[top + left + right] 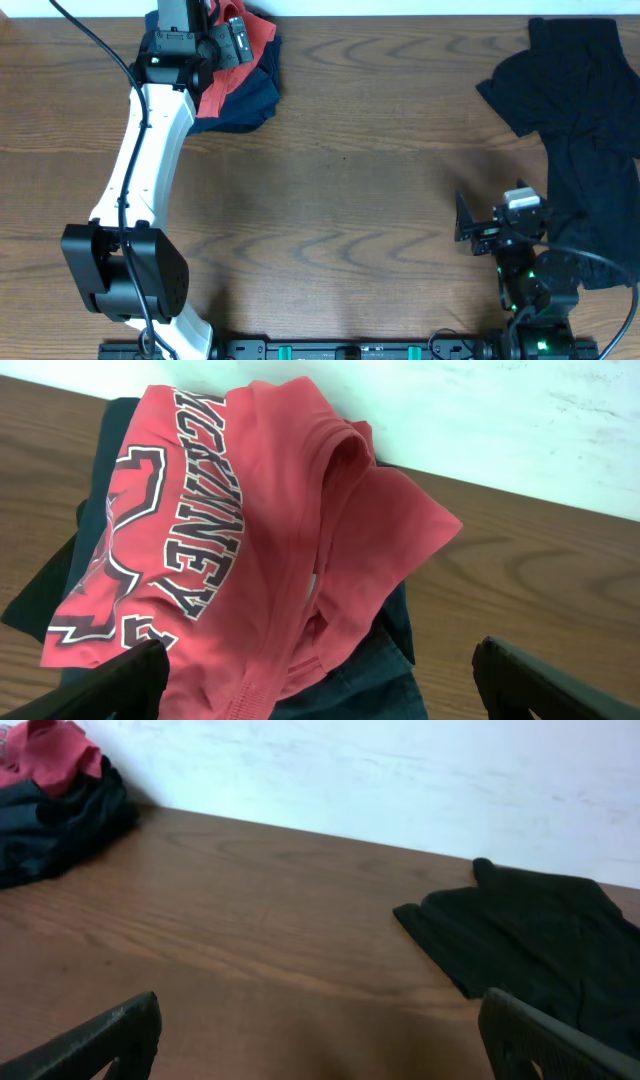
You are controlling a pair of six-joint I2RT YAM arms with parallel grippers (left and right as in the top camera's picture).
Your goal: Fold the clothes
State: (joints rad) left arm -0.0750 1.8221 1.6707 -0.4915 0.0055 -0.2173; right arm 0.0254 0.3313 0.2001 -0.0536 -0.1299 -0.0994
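Note:
A coral-red T-shirt [250, 530] with white block lettering lies folded on a dark navy garment [385, 670] at the table's far left; both show in the overhead view, the shirt [255, 35] on the navy one [250, 95]. My left gripper [320, 680] is open high above the red shirt, its jaws wide apart and holding nothing; in the overhead view it [230, 40] sits over the pile. A black garment [585, 110] lies spread at the far right, also in the right wrist view [530, 940]. My right gripper [320, 1040] is open and empty above bare wood, left of the black garment.
The wooden table [380, 180] runs between the two clothing piles. A white wall [400, 770] borders the far edge. The left arm [140, 170] stretches from its base at the front left to the far pile. The right arm's base [535, 290] is at the front right.

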